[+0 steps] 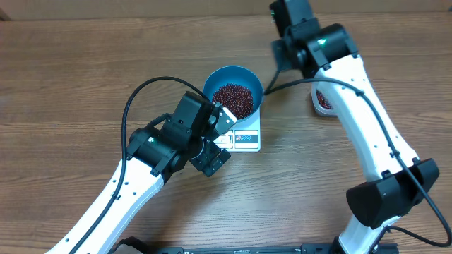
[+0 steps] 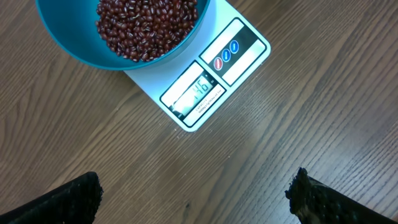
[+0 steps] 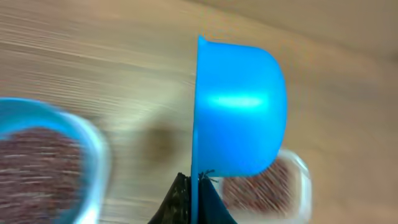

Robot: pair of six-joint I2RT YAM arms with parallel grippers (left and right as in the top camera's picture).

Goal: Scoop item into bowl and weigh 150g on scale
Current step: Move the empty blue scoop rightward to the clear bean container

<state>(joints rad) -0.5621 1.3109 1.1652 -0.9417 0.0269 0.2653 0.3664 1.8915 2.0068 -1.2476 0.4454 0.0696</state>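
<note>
The teal bowl [image 1: 233,74] stands on the white scale [image 1: 247,139] and holds a heap of dark red-brown beans [image 1: 233,100]. In the left wrist view the bowl [image 2: 74,50] with the beans [image 2: 146,25] is at the top. The scale [image 2: 245,59] shows lit digits that look like 146. My left gripper [image 2: 196,186] is open over bare wood, just short of the scale. My right gripper [image 3: 198,182] is shut on the handle of a bright blue scoop [image 3: 239,124], held on its side between the blurred bowl [image 3: 93,155] and a tub.
A clear plastic tub [image 1: 323,100] of beans sits to the right of the scale, partly under the right arm. It shows behind the scoop as tub [image 3: 292,186]. The left arm [image 1: 134,176] lies across the table's front left.
</note>
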